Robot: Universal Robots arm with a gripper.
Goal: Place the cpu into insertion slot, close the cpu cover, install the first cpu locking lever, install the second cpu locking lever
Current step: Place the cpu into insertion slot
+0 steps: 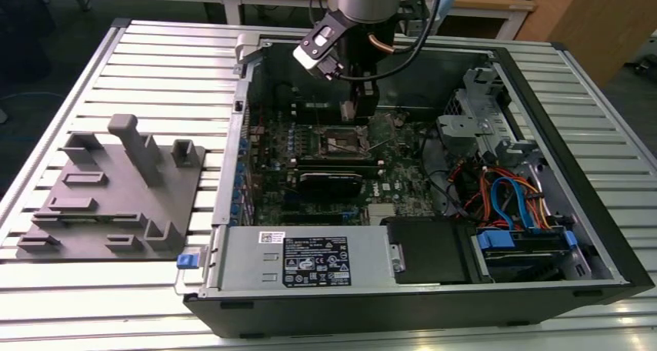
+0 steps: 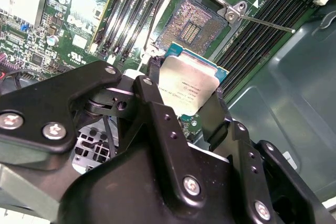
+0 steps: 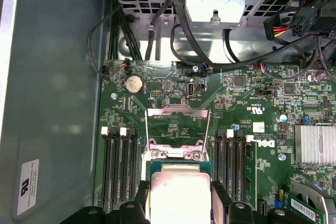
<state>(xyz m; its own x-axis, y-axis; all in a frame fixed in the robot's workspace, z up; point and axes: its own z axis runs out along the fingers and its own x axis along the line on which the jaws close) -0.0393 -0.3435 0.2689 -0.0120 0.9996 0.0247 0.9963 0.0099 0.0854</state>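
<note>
The tool point(image 2: 184, 88) is clenched on the cpu point(image 2: 191, 83). Its two black fingers point(image 2: 151, 98) press against opposite edges of the chip, and the dull silver top faces the camera in both wrist views. In the first wrist view the tool point(image 3: 179, 205) holds the cpu point(image 3: 178, 192) level between the finger pads.

The chip hangs just beside the near edge of the insertion slot point(image 2: 191, 24) and is not seated. The slot's dark field of contacts lies bare inside its silver frame. The cpu cover point(image 3: 178, 112) is swung open, standing up on the far side of the slot, with green board visible through its window. A thin locking lever point(image 2: 268, 23) juts out sideways from the slot's corner, unlatched.

Rows of long black memory slots point(image 3: 121, 166) flank the slot on both sides of the green motherboard point(image 3: 236, 103). A round coin cell point(image 3: 133, 83) sits beyond the cover.

In the exterior view the tool point(image 1: 355, 108) reaches down into an open computer case point(image 1: 575, 235), close above the insertion slot point(image 1: 342, 141). The case lies on a ribbed metal table point(image 1: 165, 58). A grey fixture plate point(image 1: 103, 205) rests on the table at the exterior view's left, well apart from the case.
</note>
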